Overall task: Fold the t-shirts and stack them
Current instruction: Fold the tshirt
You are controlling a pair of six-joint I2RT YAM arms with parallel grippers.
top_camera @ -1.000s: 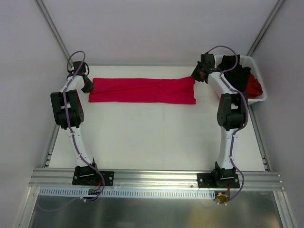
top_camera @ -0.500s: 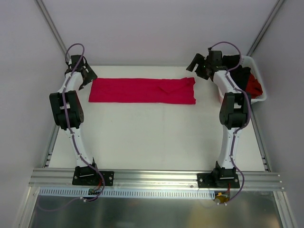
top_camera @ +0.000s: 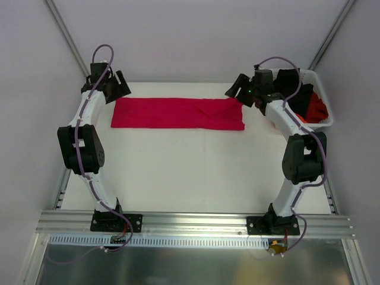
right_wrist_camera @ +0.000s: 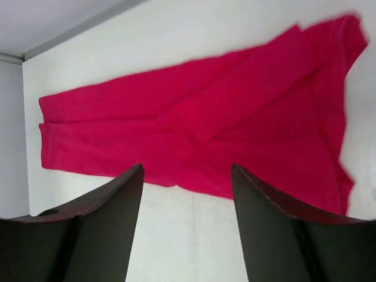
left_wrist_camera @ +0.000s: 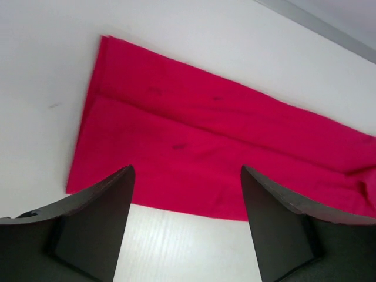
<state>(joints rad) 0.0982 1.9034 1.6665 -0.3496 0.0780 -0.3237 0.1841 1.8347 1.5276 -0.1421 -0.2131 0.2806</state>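
Observation:
A crimson-pink t-shirt [top_camera: 178, 113] lies folded into a long flat strip across the far part of the table, with a small flap folded over near its right end. My left gripper [top_camera: 119, 85] hovers open just beyond the strip's far left corner, holding nothing. In the left wrist view the t-shirt [left_wrist_camera: 223, 147] lies below the open left gripper [left_wrist_camera: 187, 170]. My right gripper [top_camera: 236, 90] hangs open over the far right corner, also holding nothing. The right wrist view shows the t-shirt [right_wrist_camera: 194, 129] beyond the open right gripper [right_wrist_camera: 187, 167]. A black t-shirt [top_camera: 294, 84] and an orange-red t-shirt [top_camera: 319, 110] lie in the basket.
A white plastic basket [top_camera: 325, 101] stands at the far right corner of the table, close behind the right arm. Grey walls and metal rails enclose the table on three sides. The arm bases sit on the aluminium rail at the near edge.
Both grippers have opened and let go of the crimson-pink t-shirt's ends, then lifted away. The shirt now lies still as a strip.

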